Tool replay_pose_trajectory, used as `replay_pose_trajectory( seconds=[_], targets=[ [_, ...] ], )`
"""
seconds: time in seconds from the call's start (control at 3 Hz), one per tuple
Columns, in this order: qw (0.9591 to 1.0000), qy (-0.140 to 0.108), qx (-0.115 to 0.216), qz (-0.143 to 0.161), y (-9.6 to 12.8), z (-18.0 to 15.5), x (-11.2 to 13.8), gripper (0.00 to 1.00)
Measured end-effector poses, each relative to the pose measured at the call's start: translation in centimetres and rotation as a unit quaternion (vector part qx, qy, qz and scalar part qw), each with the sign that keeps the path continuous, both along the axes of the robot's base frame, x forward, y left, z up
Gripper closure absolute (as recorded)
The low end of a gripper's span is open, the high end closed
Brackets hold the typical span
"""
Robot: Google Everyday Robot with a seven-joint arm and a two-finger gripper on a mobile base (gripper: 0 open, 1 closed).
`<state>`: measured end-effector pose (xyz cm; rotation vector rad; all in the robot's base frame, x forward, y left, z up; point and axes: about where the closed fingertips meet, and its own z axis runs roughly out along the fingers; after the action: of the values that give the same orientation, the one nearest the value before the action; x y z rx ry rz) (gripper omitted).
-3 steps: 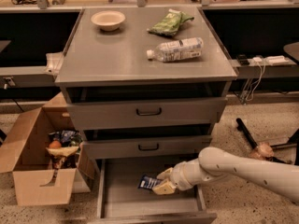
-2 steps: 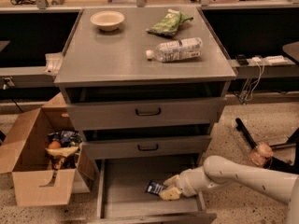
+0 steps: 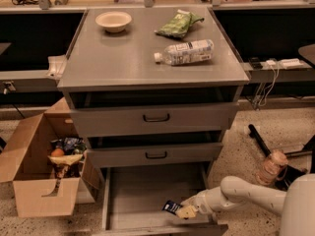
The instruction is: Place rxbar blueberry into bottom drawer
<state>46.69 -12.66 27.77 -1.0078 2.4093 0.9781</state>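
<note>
The bottom drawer (image 3: 142, 191) is pulled open below two shut grey drawers; its flat grey floor shows. The rxbar blueberry (image 3: 172, 207), a small dark navy wrapper, is low over the drawer floor at the front right. My gripper (image 3: 184, 210) reaches in from the right on a white arm and is shut on the bar's right end. I cannot tell whether the bar touches the floor.
On the cabinet top stand a pale bowl (image 3: 113, 20), a green snack bag (image 3: 177, 24) and a clear plastic bottle (image 3: 186, 52) lying on its side. An open cardboard box (image 3: 34, 181) with items sits on the floor at left. Cables and a bottle (image 3: 271, 167) lie at right.
My gripper has moved lower and toward the drawer's front with the bar, which now sits deeper inside the drawer near its floor.
</note>
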Motion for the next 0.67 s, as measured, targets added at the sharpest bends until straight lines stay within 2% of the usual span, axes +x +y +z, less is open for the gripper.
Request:
replay_pose_trajectory(
  seconds=[0.33, 0.67],
  targets=[
    [0.9991, 0.034, 0.001, -0.025, -1.7, -3.8, 0.2, 1.00],
    [0.9978, 0.055, 0.003, -0.037, -2.4, -6.2, 0.8, 0.86]
  ],
)
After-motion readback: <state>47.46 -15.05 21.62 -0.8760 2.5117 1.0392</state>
